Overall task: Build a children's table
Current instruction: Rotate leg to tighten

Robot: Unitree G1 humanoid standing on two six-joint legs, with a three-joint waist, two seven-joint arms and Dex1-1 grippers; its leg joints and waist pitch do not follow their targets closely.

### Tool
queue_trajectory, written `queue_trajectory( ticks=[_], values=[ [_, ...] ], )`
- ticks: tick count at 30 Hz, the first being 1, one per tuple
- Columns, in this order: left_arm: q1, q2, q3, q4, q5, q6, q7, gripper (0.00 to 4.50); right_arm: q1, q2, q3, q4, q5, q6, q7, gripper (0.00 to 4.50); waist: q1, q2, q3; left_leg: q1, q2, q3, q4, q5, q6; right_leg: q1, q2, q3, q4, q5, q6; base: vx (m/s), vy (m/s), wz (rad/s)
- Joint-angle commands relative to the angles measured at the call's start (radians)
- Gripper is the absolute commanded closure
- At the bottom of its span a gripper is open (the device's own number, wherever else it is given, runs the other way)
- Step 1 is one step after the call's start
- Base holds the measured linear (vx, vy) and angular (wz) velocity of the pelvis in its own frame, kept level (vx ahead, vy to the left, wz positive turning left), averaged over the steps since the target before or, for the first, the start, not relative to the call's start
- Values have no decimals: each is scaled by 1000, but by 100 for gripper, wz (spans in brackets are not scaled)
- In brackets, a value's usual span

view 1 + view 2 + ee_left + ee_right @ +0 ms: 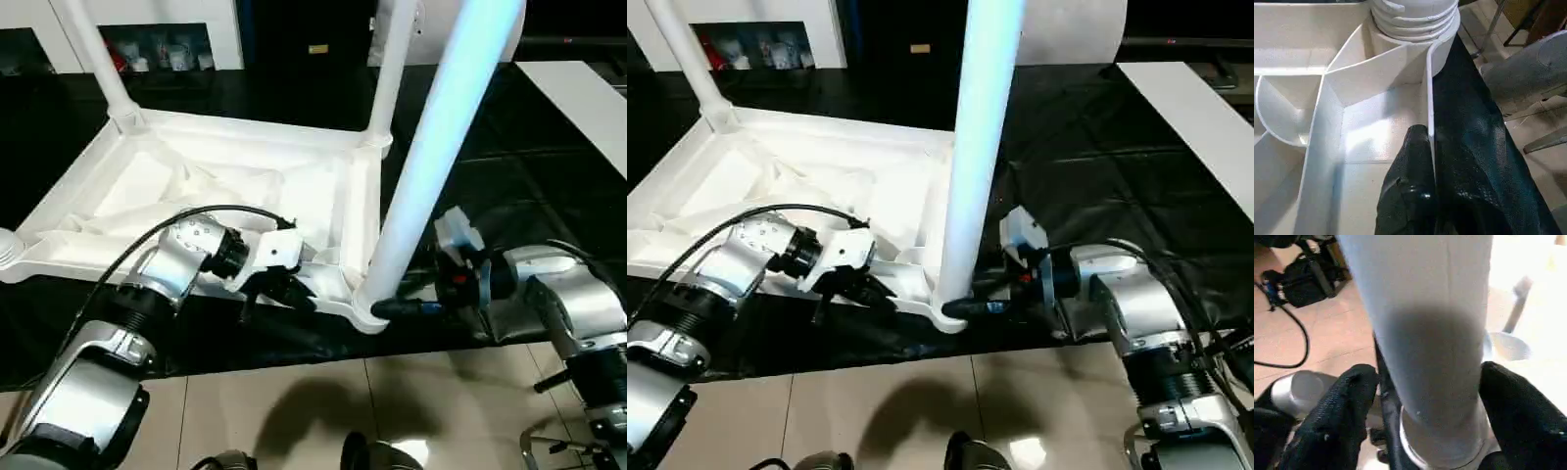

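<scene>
- The children's table (245,186) lies upside down on a black sheet (1097,166), with its ribbed hollow underside facing up and its near edge close to the robot.
- Three legs are seen standing in the corner sockets. The near-right leg (431,147) rises almost straight up, so its long axis is close to vertical, with a slight lean away from the robot.
- The right gripper (1425,421) is at the foot of this leg. Its two black fingers (1337,406) stand one on each side of the leg, wide apart; whether they press on it or only stand around it I cannot tell.
- The left gripper (1422,161) is closed on the thin side wall of the table top, just beside the same corner socket.
- The right arm is the nearer one to the leg, which lies directly between its fingers.
- In my judgement, the coming move is turning or pushing this leg into its socket, while the left arm holds the top steady.
</scene>
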Motion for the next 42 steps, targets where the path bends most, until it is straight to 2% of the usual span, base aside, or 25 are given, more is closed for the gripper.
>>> queue_trajectory(
  ticks=[1,13,17,22,23,25,26,28,29,30,31,32,33,34,35,37,38,40,42],
  values=[
    [-10,-5,-24,-9,-9,-31,-48,450,-19,-13,4,4,10,-2,23,135,-2,-16,-87,-5,25,0,-51,26,198,88,-68,68,-41,-281,-143,0,0,0],
    [-21,0,-25,17,4,-58,-44,450,-36,-25,26,25,11,-4,75,239,7,-15,-89,-5,24,0,-49,34,196,89,-66,67,-40,-278,-137,0,0,0],
    [-24,-3,-21,24,8,-57,-31,450,-29,-16,24,13,21,8,76,249,9,-16,-87,-5,24,0,-49,25,190,88,-66,67,-41,-288,-136,0,0,0],
    [-24,-20,3,9,-9,10,14,450,-14,18,12,-33,53,72,33,252,10,-16,-84,-5,22,1,-51,9,175,89,-66,68,-44,-314,-130,0,0,0],
    [-28,-25,8,7,-6,37,37,450,-11,27,11,-43,53,91,6,252,10,-11,-82,-5,22,0,-51,5,171,89,-66,67,-46,-322,-128,0,0,0],
    [-44,-56,36,4,-8,150,130,450,0,67,19,-80,20,138,-114,252,7,-14,-79,-4,19,1,-53,-16,149,87,-64,66,-54,-363,-113,0,0,0],
    [-44,-56,36,4,-8,150,130,450,0,67,19,-80,20,138,-114,252,4,-14,-76,-4,15,2,-53,-33,131,87,-63,64,-60,-403,-96,0,0,0],
    [-57,-99,60,-18,-15,261,215,450,2,143,19,-96,-41,187,-296,252,-3,-16,-73,-2,8,2,-55,-53,104,87,-62,62,-68,-459,-67,0,0,0],
    [-57,-99,60,-18,-15,261,215,450,2,143,19,-96,-41,187,-296,252,-15,-17,-74,-8,3,-1,-55,-54,92,92,-61,58,-72,-479,-50,0,0,0],
    [-58,-101,61,-18,-15,265,220,450,2,148,17,-96,-41,190,-304,253,-18,-17,-75,-8,0,-1,-54,-57,92,92,-60,57,-74,-484,-42,0,0,0],
    [-86,-168,91,-11,-10,365,363,450,-21,282,-27,-78,-73,271,-542,253,-28,-18,-74,-8,-1,1,-53,-57,97,89,-57,60,-75,-476,-41,0,0,0],
    [-86,-171,92,-11,-10,368,368,450,-22,286,-28,-77,-74,273,-549,253,-39,-14,-74,-11,1,-2,-53,-50,85,87,-57,56,-73,-469,-52,0,0,0],
    [-98,-198,103,-1,-7,395,423,450,-34,338,-44,-64,-92,298,-643,254,-42,-11,-74,-10,-1,-4,-53,-54,78,88,-57,52,-76,-477,-46,0,0,0],
    [-107,-220,112,7,-3,414,472,450,-45,375,-53,-51,-110,313,-717,255,-53,-15,-74,-12,-5,-3,-52,-58,77,88,-54,51,-79,-478,-39,0,0,0],
    [-113,-236,118,14,2,426,513,450,-54,407,-61,-39,-122,320,-778,255,-58,-8,-73,-9,-8,-3,-51,-59,85,88,-54,52,-79,-473,-41,0,0,0],
    [-123,-262,127,21,14,445,578,450,-69,464,-79,-17,-149,327,-897,255,-64,-8,-75,-9,-5,-3,-51,-53,98,85,-53,53,-77,-447,-52,0,0,0],
    [-130,-275,137,28,16,449,612,450,-78,486,-75,2,-178,310,-953,255,-65,-4,-75,-9,-3,-3,-51,-53,102,84,-53,54,-76,-432,-58,0,0,0],
    [-140,-294,151,34,20,458,661,450,-86,526,-88,28,-199,279,-1030,255,-66,-5,-77,-8,-4,-3,-52,-46,112,87,-53,54,-73,-408,-66,0,0,0],
    [-144,-301,158,32,25,464,685,450,-86,546,-101,31,-215,259,-1064,201,-64,-5,-76,-7,0,-4,-54,-43,123,86,-56,56,-70,-389,-77,0,0,0]
  ],
)
